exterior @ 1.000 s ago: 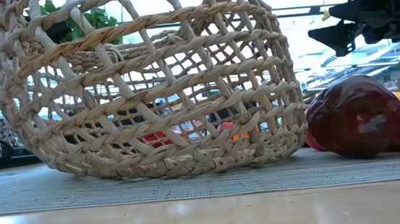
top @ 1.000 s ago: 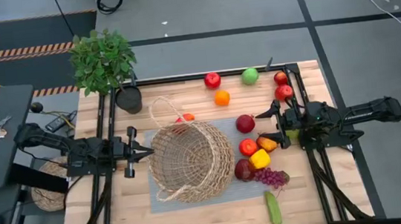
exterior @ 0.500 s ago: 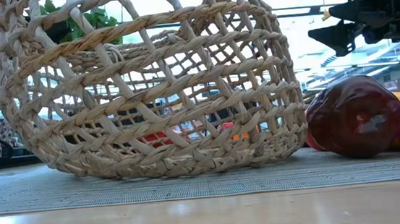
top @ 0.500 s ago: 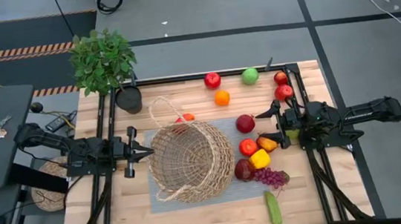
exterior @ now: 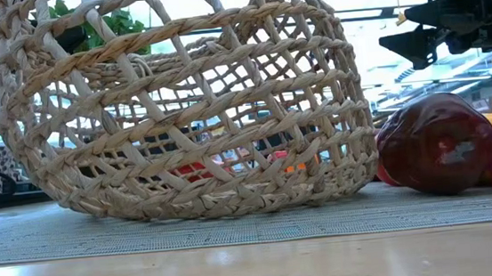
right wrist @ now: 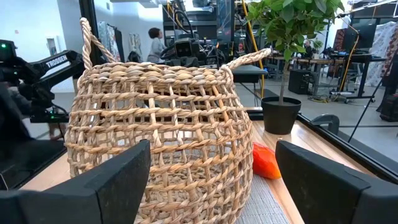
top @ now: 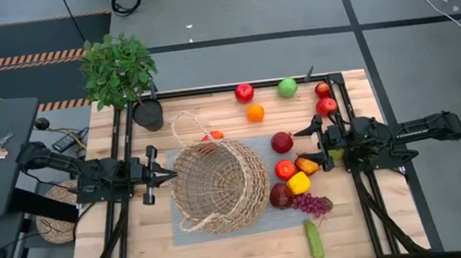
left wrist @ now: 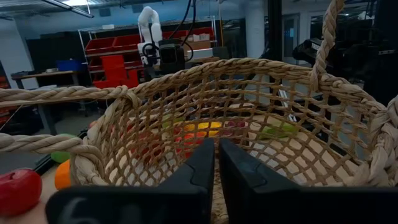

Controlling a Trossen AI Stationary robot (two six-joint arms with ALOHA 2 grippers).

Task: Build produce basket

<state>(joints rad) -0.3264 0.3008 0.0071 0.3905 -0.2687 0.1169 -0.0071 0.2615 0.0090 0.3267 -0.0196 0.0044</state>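
Nothing moved over that last second: both arms held their poses, and the basket (top: pixel 219 184) and produce (top: pixel 298 182) sat exactly where they were

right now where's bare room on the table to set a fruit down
Bare wood lies along the near edge left of the green cucumber, and at the far edge between the black plant pot and the red apple. Right of the tan wicker basket it is crowded.

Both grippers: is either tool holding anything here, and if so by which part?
Nothing is held. The left tool sits shut beside the basket; the right tool hovers open above the produce, gripping nothing.
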